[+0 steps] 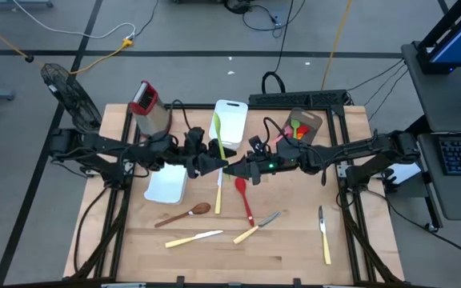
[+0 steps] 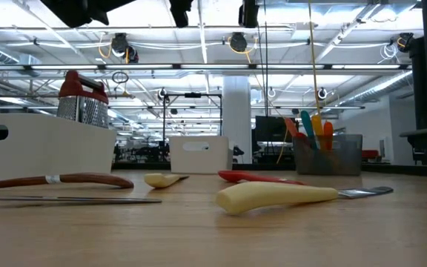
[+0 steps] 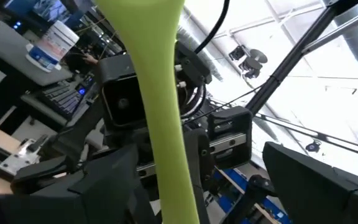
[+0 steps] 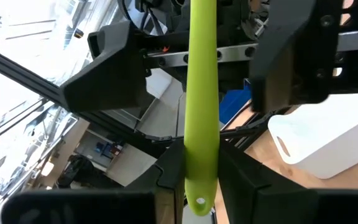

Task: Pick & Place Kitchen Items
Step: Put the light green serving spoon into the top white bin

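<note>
Green spatula (image 4: 202, 112) is mid-handover above the worktop (image 1: 294, 248) centre. Right gripper (image 4: 202, 180) fingers clenched on its handle end; left gripper (image 3: 166, 186) fingers spread around it, closing. Looks light, slightly flexy, slick; grip near handle end. Brown holder (image 1: 304, 124) holds several utensils; contents of white tubs (image 1: 166, 186) unclear.

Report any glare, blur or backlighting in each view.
Low view: bright ceiling lights wash out the background; the near cream-handled knife looks soft. Left wrist view: the green silicone utensil is blurred, with a blown-out ceiling behind it. Right wrist view: glare at the upper left. High view: even light, no glare.
</note>
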